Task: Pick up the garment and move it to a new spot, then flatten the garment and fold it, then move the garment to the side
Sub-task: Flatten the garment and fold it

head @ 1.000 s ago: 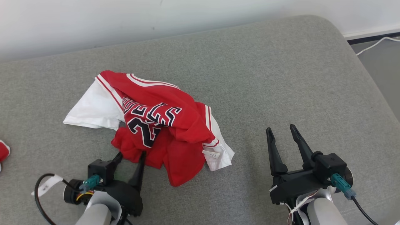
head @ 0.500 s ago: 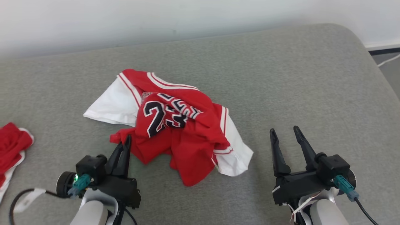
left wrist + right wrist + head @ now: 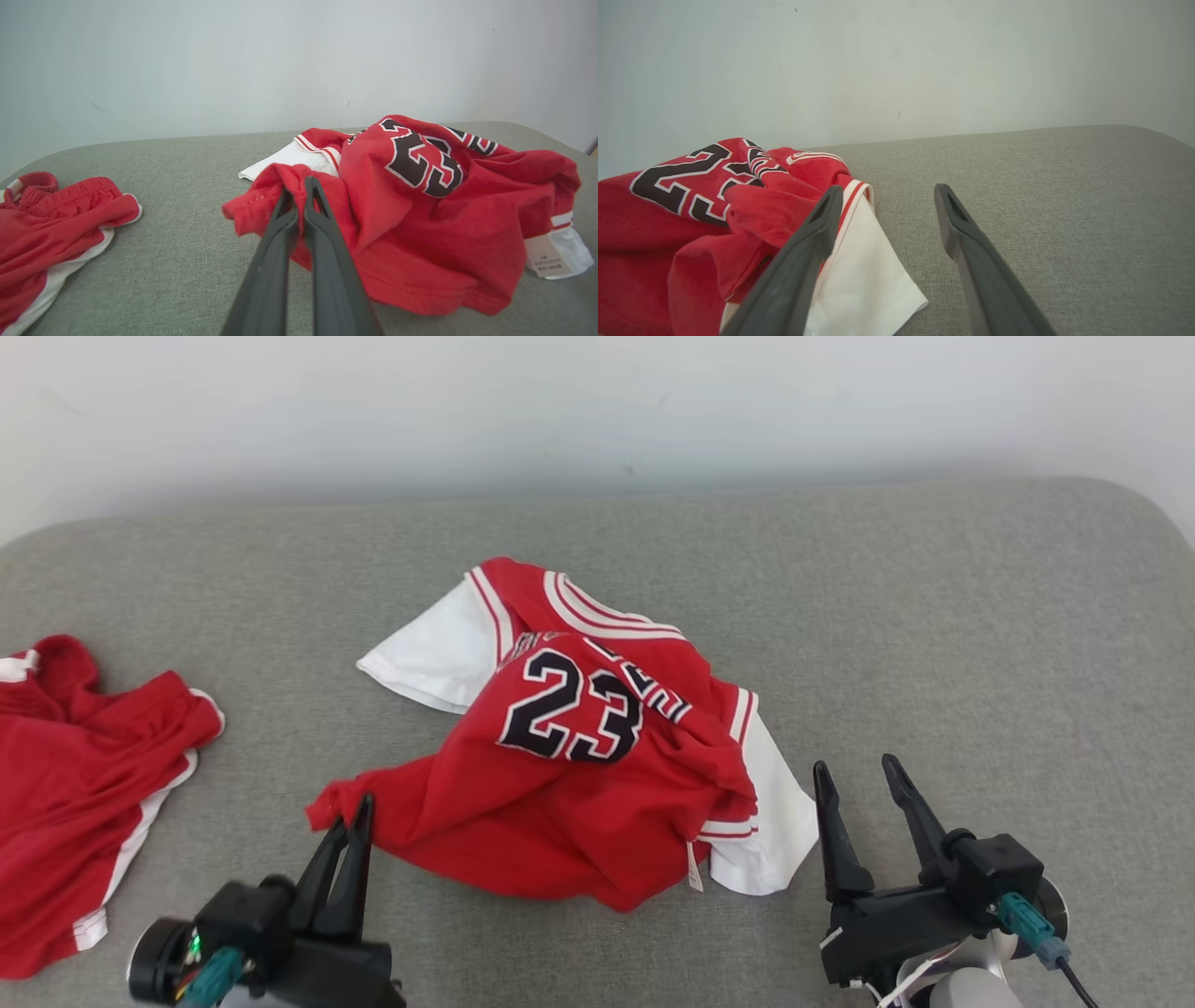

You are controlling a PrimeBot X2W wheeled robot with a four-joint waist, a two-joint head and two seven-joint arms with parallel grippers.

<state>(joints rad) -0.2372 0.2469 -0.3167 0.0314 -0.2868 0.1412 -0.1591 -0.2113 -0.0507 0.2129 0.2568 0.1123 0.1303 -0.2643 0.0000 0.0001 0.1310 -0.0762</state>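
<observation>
Garment (image 3: 597, 784) crumpled centrally; near-left hem corner clamped in left end effector (image 3: 359, 803). Right end effector (image 3: 853, 765) spread apart beside white sleeve edge. Open grey cushion (image 3: 980, 616) rightward.

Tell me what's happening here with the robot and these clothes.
The left gripper is shut on a red corner of the crumpled number 23 jersey lying on the grey cushion. The right gripper is open beside the jersey's white sleeve, holding nothing. Some red shorts lie to the left.

jersey (image 3: 560, 803) on cushion (image 3: 934, 616), shorts (image 3: 65, 775) to left
</observation>
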